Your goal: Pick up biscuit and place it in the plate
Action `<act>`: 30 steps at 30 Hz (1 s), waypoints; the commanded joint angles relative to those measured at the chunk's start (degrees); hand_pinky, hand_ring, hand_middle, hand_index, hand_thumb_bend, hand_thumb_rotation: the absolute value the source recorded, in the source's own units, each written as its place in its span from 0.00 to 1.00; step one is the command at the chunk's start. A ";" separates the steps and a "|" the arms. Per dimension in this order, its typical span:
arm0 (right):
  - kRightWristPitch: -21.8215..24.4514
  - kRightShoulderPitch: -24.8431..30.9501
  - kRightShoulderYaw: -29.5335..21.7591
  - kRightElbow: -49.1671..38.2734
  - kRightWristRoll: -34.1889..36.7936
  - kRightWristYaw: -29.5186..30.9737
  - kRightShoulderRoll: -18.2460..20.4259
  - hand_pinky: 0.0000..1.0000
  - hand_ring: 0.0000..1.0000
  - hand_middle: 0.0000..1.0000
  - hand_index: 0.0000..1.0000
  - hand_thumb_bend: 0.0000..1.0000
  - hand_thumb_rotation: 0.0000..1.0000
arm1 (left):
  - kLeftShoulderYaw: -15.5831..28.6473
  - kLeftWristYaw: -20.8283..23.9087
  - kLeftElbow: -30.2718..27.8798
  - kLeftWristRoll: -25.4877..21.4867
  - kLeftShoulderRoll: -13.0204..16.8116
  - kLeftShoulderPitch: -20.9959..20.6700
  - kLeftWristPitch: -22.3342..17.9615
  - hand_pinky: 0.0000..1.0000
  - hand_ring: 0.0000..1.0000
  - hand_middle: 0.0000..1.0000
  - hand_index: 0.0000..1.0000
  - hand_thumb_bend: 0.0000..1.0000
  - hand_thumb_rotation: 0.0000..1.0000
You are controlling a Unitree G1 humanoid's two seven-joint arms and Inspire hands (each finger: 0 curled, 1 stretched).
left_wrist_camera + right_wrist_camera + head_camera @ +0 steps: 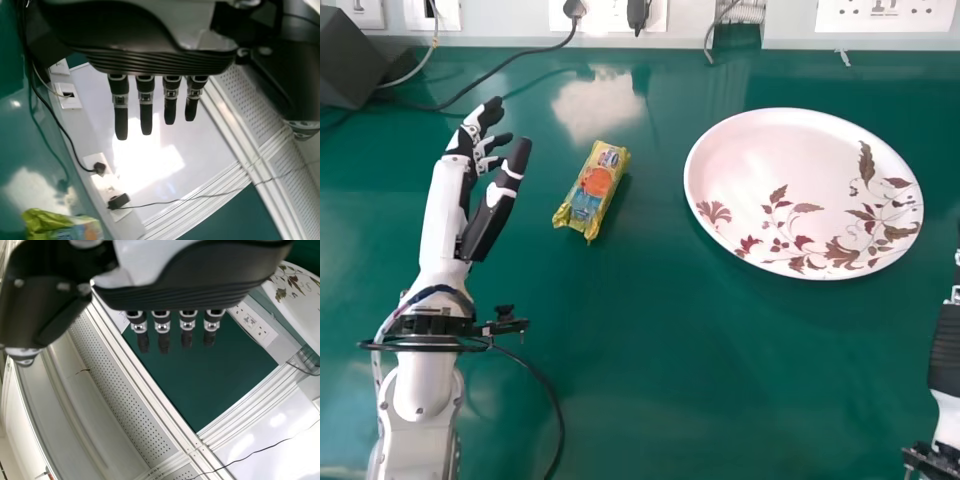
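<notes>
The fingers [146, 117] of the left hand [493, 215] are extended, with the thumb apart from them and nothing held. The right hand [945, 350], at the head view's right edge, also has its fingers straight.

Just to the right of the left hand, the biscuit [592, 190] lies on the counter [670, 370]. If the hand swings across too low, its thumb could shove the packet off along the smooth surface. A hold on one end alone might let it slip, while too hard a squeeze could crack what is inside. Let go early, it could catch the near rim of the plate [780, 165], farther right.

The packet is a narrow, glossy yellow wrapper with an orange patch, a blue one and crimped ends, lying at a slant.
</notes>
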 commanded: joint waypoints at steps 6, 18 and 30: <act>-0.05 -0.85 -0.21 -0.07 0.09 0.39 1.60 1.00 1.00 1.00 1.00 1.00 0.37 | -2.24 -0.05 -1.37 4.74 2.31 -1.66 2.87 0.74 0.86 0.95 0.97 1.00 0.60; 0.16 -0.91 0.51 -1.03 -0.22 -1.05 1.69 1.00 1.00 1.00 1.00 1.00 0.33 | -6.21 0.31 -2.66 14.90 3.36 -4.50 7.77 0.73 0.85 0.96 0.95 1.00 0.59; -0.47 -1.29 0.85 -0.67 -1.05 -1.26 2.03 1.00 1.00 1.00 1.00 1.00 0.30 | -10.12 0.79 -0.62 22.93 2.72 -7.24 13.33 0.71 0.83 0.95 0.94 1.00 0.60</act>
